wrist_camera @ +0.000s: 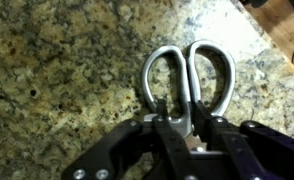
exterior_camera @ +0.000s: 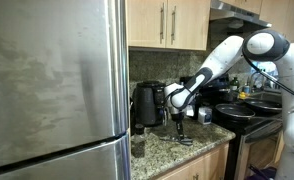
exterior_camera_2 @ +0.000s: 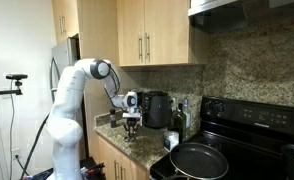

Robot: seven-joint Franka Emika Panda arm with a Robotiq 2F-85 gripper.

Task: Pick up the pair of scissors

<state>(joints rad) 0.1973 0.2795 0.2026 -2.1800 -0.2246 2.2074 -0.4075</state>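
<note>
The pair of scissors point(wrist_camera: 191, 80) lies flat on the speckled granite counter point(wrist_camera: 57, 70), with its metal-grey handle loops pointing away from the wrist camera. Its blades are hidden under the gripper. My gripper point(wrist_camera: 180, 108) is down at the counter, and its two black fingers are part open around the narrow neck of the scissors just below the loops. In both exterior views the gripper point(exterior_camera: 179, 126) point(exterior_camera_2: 133, 123) points straight down at the counter in front of a black appliance. A dark bit of the scissors point(exterior_camera: 185, 141) shows under it.
A black appliance point(exterior_camera: 147, 103) point(exterior_camera_2: 157, 108) stands against the backsplash behind the gripper. A steel fridge point(exterior_camera: 52, 80) is on one side. A black stove with pans point(exterior_camera: 242, 110) point(exterior_camera_2: 197, 158) is on the other. A wooden floor shows past the counter's edge.
</note>
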